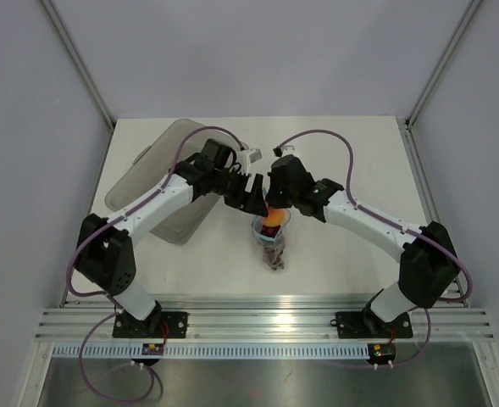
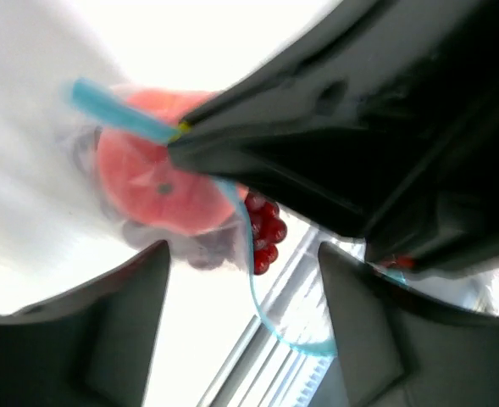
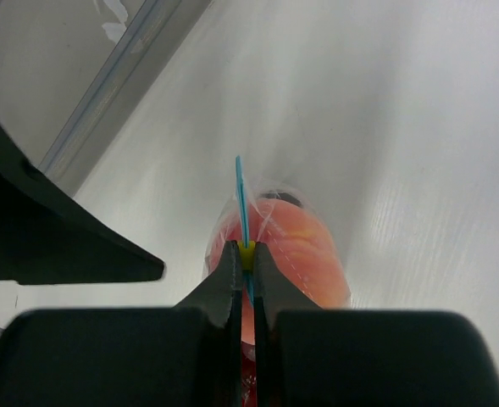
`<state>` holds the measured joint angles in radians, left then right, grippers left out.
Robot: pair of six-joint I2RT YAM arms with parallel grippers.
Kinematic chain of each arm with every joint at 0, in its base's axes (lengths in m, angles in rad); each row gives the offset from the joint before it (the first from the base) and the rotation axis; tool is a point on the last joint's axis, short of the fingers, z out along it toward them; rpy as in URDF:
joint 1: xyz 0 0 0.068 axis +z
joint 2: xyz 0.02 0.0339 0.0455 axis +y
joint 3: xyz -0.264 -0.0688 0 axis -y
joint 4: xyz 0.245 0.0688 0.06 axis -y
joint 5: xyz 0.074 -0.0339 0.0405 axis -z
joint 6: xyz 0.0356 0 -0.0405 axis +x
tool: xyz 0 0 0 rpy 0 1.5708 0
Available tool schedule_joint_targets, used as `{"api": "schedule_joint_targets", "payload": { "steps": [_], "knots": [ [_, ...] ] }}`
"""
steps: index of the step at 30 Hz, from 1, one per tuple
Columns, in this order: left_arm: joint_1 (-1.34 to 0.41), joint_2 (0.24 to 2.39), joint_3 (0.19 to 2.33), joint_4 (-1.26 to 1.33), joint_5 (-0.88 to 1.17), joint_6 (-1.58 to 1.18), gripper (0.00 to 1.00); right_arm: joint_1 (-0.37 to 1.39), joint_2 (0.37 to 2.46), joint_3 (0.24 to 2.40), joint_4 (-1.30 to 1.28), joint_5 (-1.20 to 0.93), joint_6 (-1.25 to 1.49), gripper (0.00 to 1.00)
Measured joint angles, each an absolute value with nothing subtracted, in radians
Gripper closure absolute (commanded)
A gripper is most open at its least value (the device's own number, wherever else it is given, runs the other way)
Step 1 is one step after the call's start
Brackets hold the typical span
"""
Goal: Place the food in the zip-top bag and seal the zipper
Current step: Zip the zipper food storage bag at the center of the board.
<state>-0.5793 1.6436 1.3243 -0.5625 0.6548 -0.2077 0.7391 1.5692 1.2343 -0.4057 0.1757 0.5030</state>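
Blue-teal zipper (image 3: 241, 191) sat pinched in the tightly closed right gripper (image 3: 246, 254), above the peach (image 3: 296, 246) and grapes (image 2: 264, 233) inside the zip-top bag (image 1: 274, 250) at mid-tabletop (image 1: 351, 153). The left gripper (image 2: 242, 254) hung spread wide, holding nothing.

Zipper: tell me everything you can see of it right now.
The zipper is a thin blue-teal strip along the mouth of the clear crinkly bag. The right gripper is shut on it, a small yellow piece showing between the fingertips. One short end pokes out beyond them; the rest curves loosely down past the grapes, between the fingers of the open left gripper. The peach sits in the bag just under it. The zipper is not sealed.
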Motion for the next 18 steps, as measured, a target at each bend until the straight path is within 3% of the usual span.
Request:
{"api": "schedule_joint_targets", "payload": {
  "steps": [5, 9, 13, 16, 18],
  "knots": [
    [-0.513, 1.517, 1.254, -0.565, 0.647, -0.228, 0.14, 0.738, 1.520, 1.168, -0.348, 0.150, 0.482, 1.00],
    [-0.442, 1.383, 1.199, -0.557, 0.649, -0.238, 0.20, 0.738, 1.502, 1.150, -0.313, 0.105, 0.452, 1.00],
    [-0.377, 1.328, 1.172, -0.501, 0.664, -0.253, 0.35, 0.738, 1.473, 1.126, -0.284, 0.041, 0.415, 1.00],
    [-0.372, 1.328, 1.139, -0.418, 0.692, -0.244, 0.37, 0.737, 1.455, 1.121, -0.273, -0.034, 0.376, 1.00],
    [-0.372, 1.329, 1.100, -0.348, 0.723, -0.233, 0.32, 0.737, 1.449, 1.121, -0.268, -0.081, 0.348, 1.00]
  ]
}}
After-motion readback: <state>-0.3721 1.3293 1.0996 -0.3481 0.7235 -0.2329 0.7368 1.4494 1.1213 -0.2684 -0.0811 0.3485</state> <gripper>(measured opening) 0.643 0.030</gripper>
